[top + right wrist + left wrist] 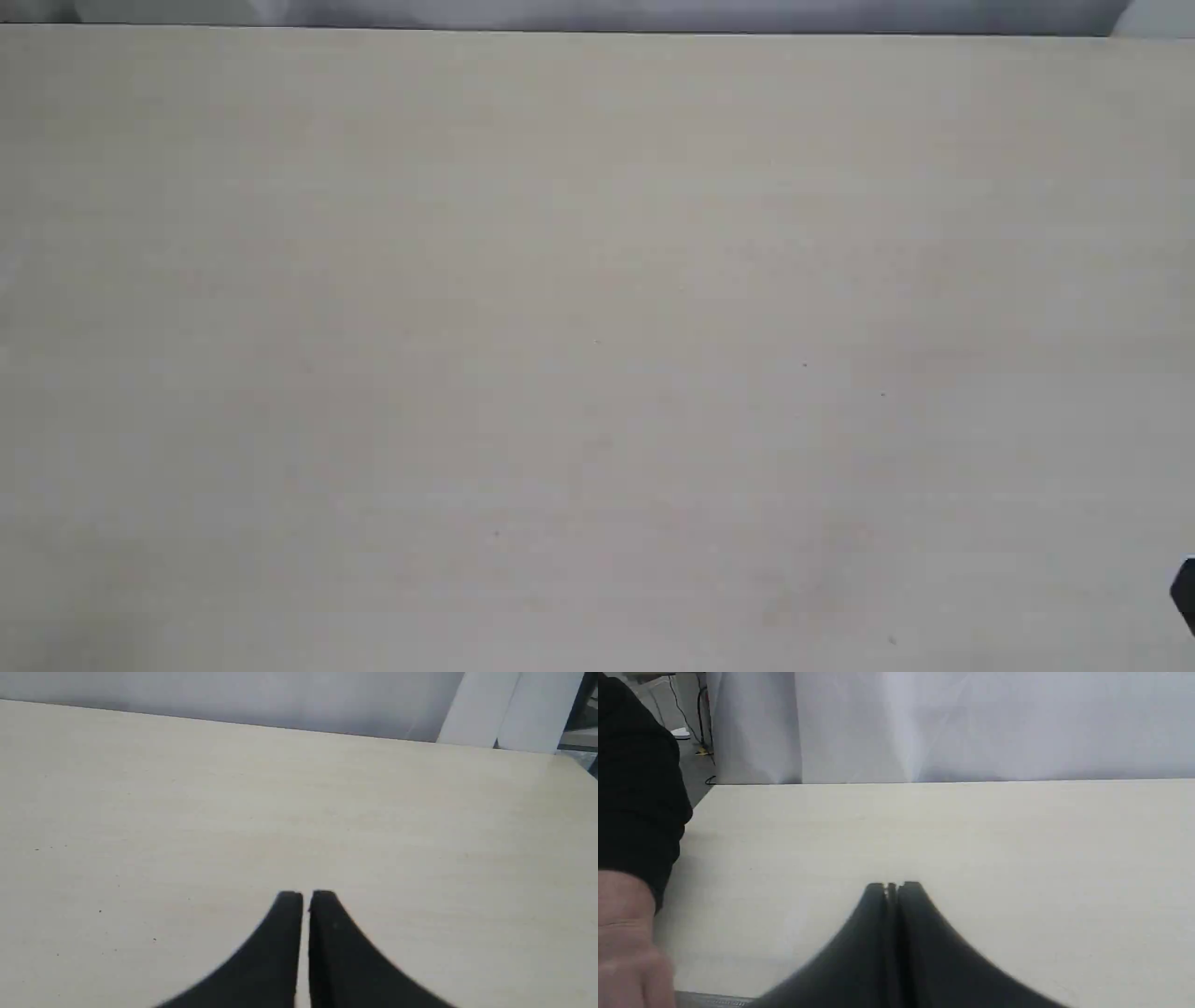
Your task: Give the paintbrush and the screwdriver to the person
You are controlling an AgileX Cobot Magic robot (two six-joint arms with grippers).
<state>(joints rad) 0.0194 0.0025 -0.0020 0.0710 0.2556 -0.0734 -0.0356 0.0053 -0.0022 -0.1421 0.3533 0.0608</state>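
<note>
Barely in frame: person's hand [626, 938].

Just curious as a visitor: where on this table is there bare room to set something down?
Almost everywhere: the table shows bare from its far edge by the white curtain to the near side. The only crowding is beside the left gripper, where the person's hand and dark sleeve sit.

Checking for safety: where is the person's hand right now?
Only the left wrist view shows the person's hand, at the table edge near the left gripper.
</note>
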